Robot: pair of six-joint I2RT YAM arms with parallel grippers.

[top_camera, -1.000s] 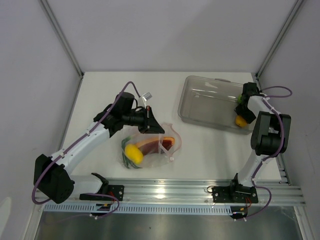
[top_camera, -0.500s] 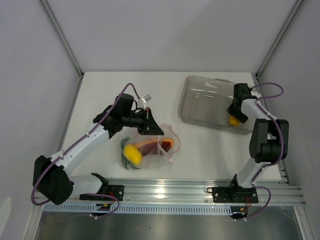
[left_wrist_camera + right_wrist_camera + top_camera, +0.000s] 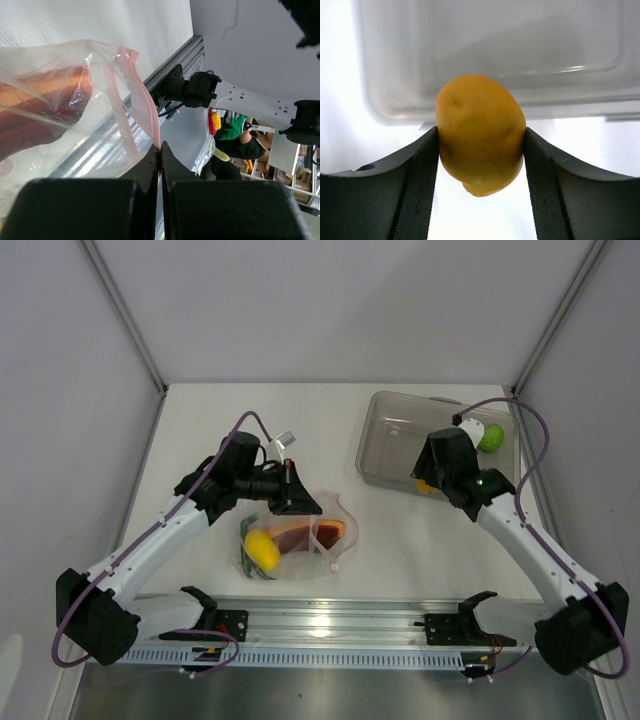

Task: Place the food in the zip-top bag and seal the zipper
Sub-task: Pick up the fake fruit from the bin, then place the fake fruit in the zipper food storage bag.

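1. Bag of clear soft plastic lies crumpled on the white worktop, with its mouth gaping on the side that faces the tray.
2. Along that mouth runs the pink strip. In the left wrist view it parts into two bands with a gap between them, so the closure is not pressed together.
3. The left hand sits at the bag's far edge. Its two fingers are drawn tight together, pinching one band of the pink strip and holding it up off the rest of the bag.
4. Inside the bag, a yellow lemon rests at the end away from the mouth.
5. A reddish-brown meat slice lies beside that lemon, further toward the mouth.
6. A thin green vegetable shows at the bag's closed end, just past the lemon. Its shape is hard to make out through the plastic.
7. The clear tray stands to the right of the bag and further back, well apart from it.
8. A green lime lies in the tray, at the corner furthest from the bag.
9. The right hand hangs over the tray's edge on the side nearest the bag, and is itself well apart from the bag.
10. Its fingers are spread partway and clamp a yellow potato between their mesh-textured pads, one pad on each flank of the potato, with the tray's rim seen beneath.
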